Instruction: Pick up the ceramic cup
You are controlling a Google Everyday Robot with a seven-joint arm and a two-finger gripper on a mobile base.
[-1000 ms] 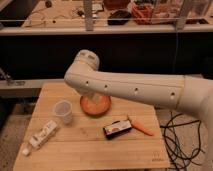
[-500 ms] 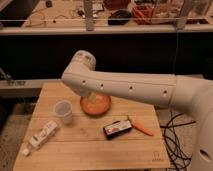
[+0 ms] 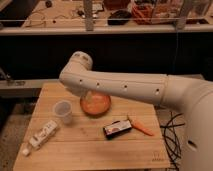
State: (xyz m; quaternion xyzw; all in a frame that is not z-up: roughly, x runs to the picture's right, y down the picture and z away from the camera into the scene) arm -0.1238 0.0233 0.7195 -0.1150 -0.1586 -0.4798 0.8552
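Observation:
The ceramic cup (image 3: 63, 111) is small, whitish and tapered. It stands upright on the left part of the wooden table (image 3: 90, 150). The thick white arm (image 3: 125, 87) reaches from the right across the table, with its bend at the upper left. My gripper (image 3: 88, 96) is mostly hidden under the arm. Only a pale bit shows, over the left rim of the orange bowl (image 3: 97, 105), to the right of the cup and a little above it. It holds nothing that I can see.
A black packet (image 3: 117, 129) and an orange carrot (image 3: 143, 128) lie right of centre. A white bottle (image 3: 42, 135) lies at the front left. Cables (image 3: 172, 140) hang off the table's right edge. A dark shelf and a cluttered bench stand behind.
The arm's bend has shifted slightly left and down, towards the cup's side of the table. The cup, the bowl and the other things have not moved.

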